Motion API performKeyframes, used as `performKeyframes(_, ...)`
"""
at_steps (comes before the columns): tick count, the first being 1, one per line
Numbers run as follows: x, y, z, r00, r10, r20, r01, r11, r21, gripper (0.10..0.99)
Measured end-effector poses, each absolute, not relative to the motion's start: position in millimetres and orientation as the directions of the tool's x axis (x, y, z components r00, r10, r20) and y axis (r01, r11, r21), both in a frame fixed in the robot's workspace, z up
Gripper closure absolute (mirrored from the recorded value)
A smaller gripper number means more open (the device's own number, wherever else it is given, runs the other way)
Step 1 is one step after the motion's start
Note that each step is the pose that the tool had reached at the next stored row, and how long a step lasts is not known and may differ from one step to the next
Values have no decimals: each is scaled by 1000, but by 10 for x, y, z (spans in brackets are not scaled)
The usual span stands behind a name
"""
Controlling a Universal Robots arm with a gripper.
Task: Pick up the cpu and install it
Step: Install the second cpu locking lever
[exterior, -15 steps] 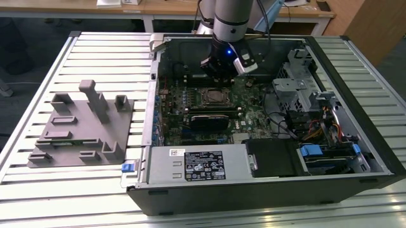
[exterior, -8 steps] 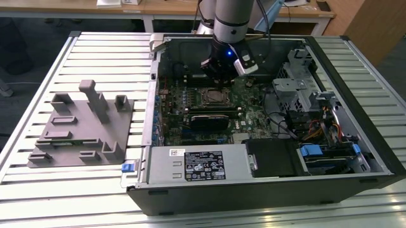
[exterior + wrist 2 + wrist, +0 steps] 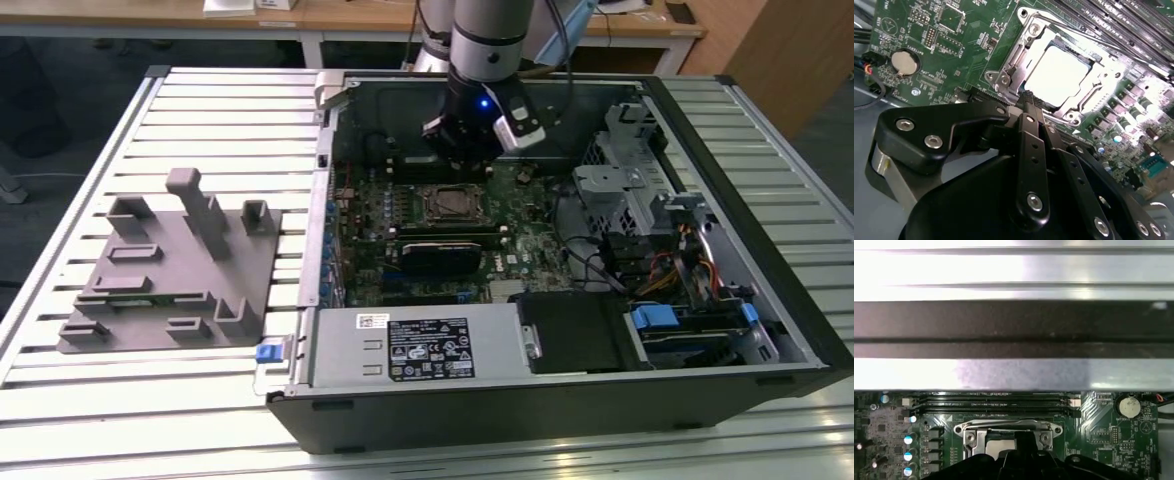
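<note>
The slatted metal table (image 3: 80,400) carried everything. On it stood the open computer case (image 3: 561,400), and at about nine o'clock from the case lay the grey fixture (image 3: 174,270), well apart from the arm. Inside the case, the green motherboard (image 3: 534,235) covered the floor, and the big grey box with a white label (image 3: 420,345) sat at six o'clock from the board's centre.

The robot arm (image 3: 487,40) came down from twelve o'clock in the exterior view, and its gripper (image 3: 461,160) hung just above the dark metal-framed socket (image 3: 450,203). In the second wrist view the gripper (image 3: 1030,100) showed its two black fingers (image 3: 1029,150) pressed together at the tips with nothing between them, so the jaws were clenched and empty.

The cpu (image 3: 1056,75) lay flat inside the socket (image 3: 1014,62), its pale metal top bright under the light, just beyond the fingertips. At about nine o'clock from the socket in this view sat a round coin battery (image 3: 903,62).
</note>
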State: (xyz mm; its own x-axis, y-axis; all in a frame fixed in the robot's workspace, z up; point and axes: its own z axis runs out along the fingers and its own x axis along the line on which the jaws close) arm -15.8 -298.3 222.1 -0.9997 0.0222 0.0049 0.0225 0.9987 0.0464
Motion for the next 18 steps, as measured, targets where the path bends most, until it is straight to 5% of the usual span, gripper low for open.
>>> performKeyframes(18, -159, -3124, 2429, -1000, 22, 5, 22, 999, 47, 980)
